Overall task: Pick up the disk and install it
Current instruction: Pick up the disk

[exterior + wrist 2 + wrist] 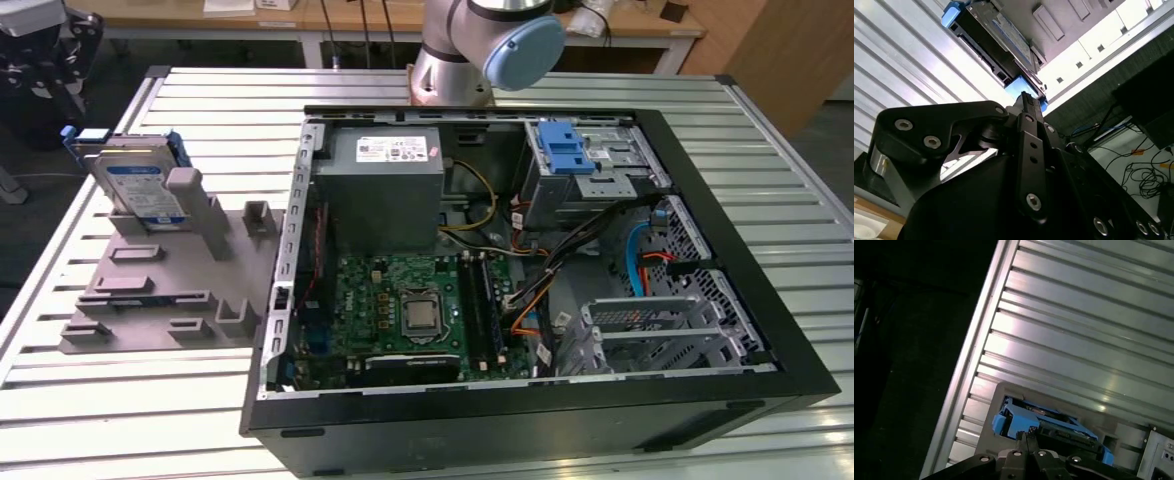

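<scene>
The disk [138,188] stands on edge in a slot of a grey moulded holder [160,290] on the ribbed metal surface [120,420], at the exterior view's left. It sits well apart from the open computer case [534,425] and has not been lifted. Its white-and-blue label faces the exterior camera, and the blue carrier wraps its edges.

In both wrist views the tool [1026,440] sits close to the disk's [1049,422] upper blue-framed edge. Its fingertips are pressed together with nothing between them, and they do not grip the disk. In the second wrist view the tool [1026,102] points at the carrier's blue corner, just beside the disk [999,30].

Inside the case lie a grey power supply box [387,180], a green motherboard [414,310] and a metal drive bay [601,175] – the bay is topped by a blue latch piece [567,150]
</scene>
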